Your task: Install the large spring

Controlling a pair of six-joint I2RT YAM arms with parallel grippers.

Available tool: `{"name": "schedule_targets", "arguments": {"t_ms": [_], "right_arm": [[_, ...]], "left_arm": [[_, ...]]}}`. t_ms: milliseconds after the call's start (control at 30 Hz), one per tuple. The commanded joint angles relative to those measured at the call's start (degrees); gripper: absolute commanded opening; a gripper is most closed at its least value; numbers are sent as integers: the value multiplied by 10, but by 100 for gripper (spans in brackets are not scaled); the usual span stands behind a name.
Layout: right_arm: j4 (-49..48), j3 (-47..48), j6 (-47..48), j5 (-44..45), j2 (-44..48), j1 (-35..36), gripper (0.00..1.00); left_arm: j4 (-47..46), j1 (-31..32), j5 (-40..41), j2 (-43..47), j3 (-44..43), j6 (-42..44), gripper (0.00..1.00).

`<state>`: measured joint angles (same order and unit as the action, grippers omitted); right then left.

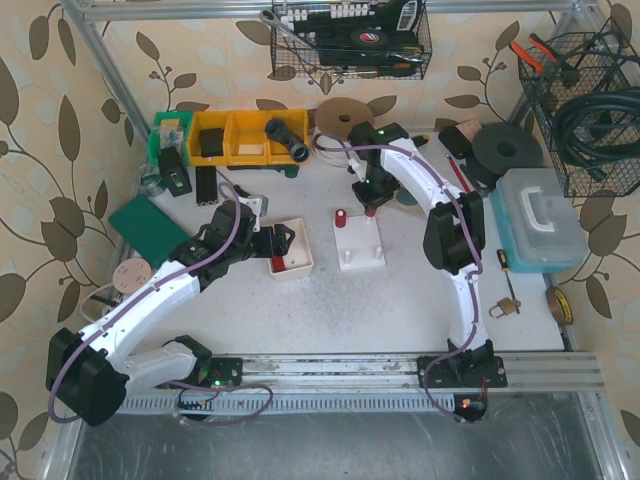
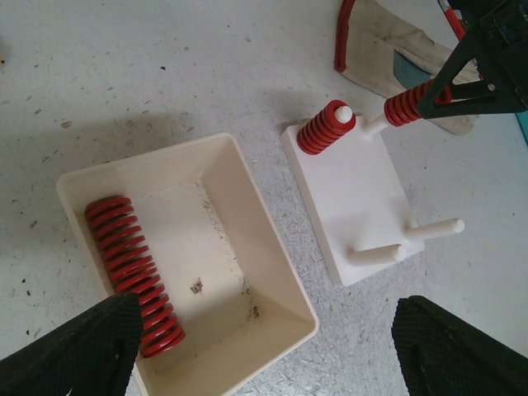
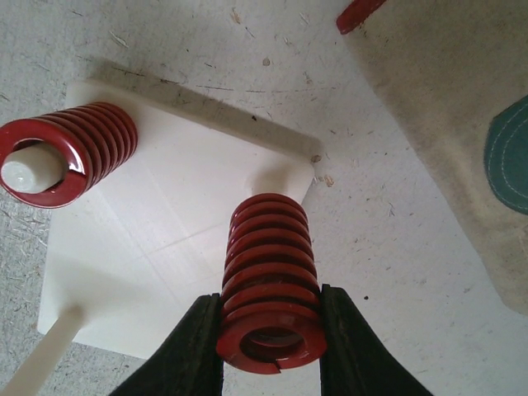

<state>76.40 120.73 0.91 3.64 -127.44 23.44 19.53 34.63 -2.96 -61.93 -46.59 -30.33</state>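
Right claw (image 3: 271, 330): I have it clamped on the red spring (image 3: 268, 272).
Red spring: at the board's (image 3: 181, 214) far right corner, long axis along the peg (image 2: 375, 125), just below the claw.
Left claw (image 2: 272, 346): apart, above the tray (image 2: 247, 198), farther off.

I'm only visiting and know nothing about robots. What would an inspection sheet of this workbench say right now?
Surface: speckled grey table, lightly scuffed.
Job's things: white peg board with one short red spring seated on a peg; second red spring lined up at a corner peg; long red spring lying in the white tray.
Clutter: padlock, plastic box, yellow bins, tape roll.
Grippers: right gripper shut on the second red spring; left gripper open above the white tray.
Cables: purple cable running along each arm.
Surroundings: leaf-pattern walls, wire basket of tools.
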Motion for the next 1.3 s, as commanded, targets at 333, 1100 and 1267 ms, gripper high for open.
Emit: {"name": "schedule_targets", "arguments": {"t_ms": [333,1100,1267], "right_arm": [[-6,-1,-15,-17,-54,9,0],[-44,3,-75,-17,115,10,60],[-332,-298,-90,-3,388,8,56]], "left_arm": [[-15,7,12,1,3,-8,86],[95,5,50,-15,-52,-25,86],[260,3,58,-103,-177,-33,83]]}}
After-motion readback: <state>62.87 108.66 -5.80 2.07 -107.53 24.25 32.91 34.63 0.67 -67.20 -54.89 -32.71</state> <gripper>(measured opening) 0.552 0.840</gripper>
